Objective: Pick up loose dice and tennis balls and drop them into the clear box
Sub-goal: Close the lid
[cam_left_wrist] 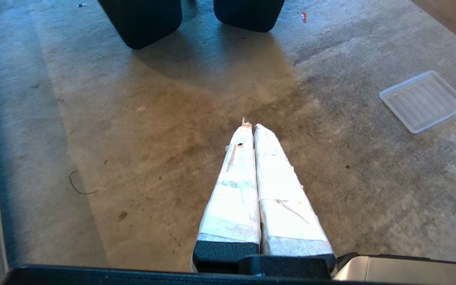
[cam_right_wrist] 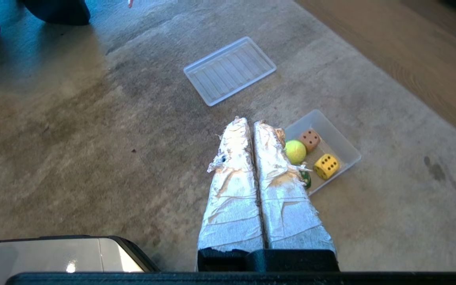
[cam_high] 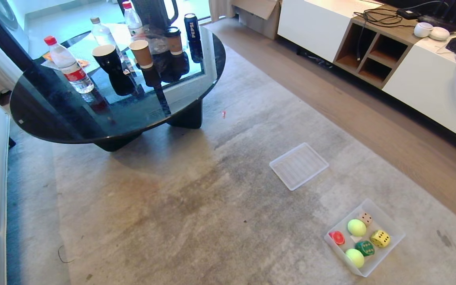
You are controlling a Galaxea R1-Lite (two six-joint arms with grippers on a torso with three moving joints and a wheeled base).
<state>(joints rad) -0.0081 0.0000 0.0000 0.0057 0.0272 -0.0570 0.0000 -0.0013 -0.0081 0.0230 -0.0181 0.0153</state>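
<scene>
We see the dice (cam_high: 380, 238) and balls (cam_high: 356, 227) already in the box (cam_high: 396, 232); light, springy, best pinched across their middles. Both grippers' (cam_left_wrist: 250, 127) (cam_right_wrist: 247, 121) fingers are pressed together, empty.

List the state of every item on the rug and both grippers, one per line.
clear box: upright on the rug, lid off, holding all six toys.
dice: four, inside the box.
tennis balls: two, inside the box.
ribbed lid: flat on the rug, apart from the box.
left gripper: shut, empty, above bare rug.
right gripper: shut, empty, above the rug by the box.
</scene>
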